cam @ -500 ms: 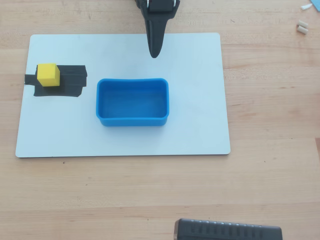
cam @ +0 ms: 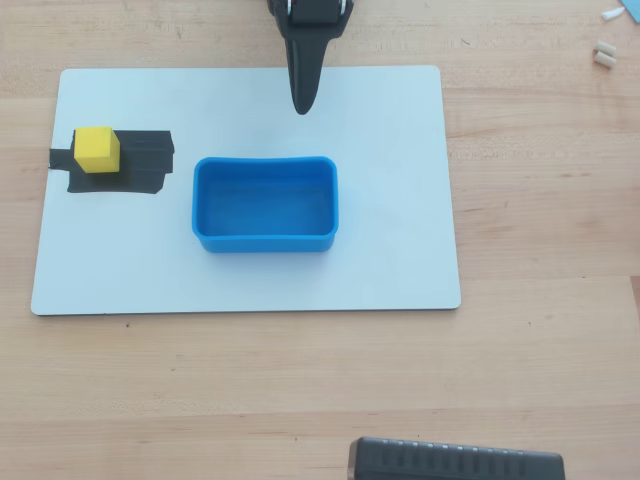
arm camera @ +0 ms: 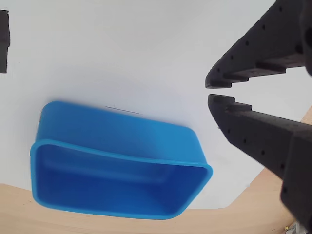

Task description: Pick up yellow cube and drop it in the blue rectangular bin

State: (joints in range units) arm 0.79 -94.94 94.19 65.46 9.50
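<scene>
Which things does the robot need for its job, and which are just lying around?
Needed: yellow cube, blue rectangular bin, gripper.

Lying about: black tape patch under the cube, white board, small white bits on the wooden table, dark object at the bottom edge.

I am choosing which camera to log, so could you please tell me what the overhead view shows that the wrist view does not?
Only the overhead view shows the yellow cube on the black tape patch, the whole white board and a dark object at the bottom edge. Only the wrist view shows the narrow gap between the fingertips of the gripper. Both show the empty blue bin on the board.
</scene>
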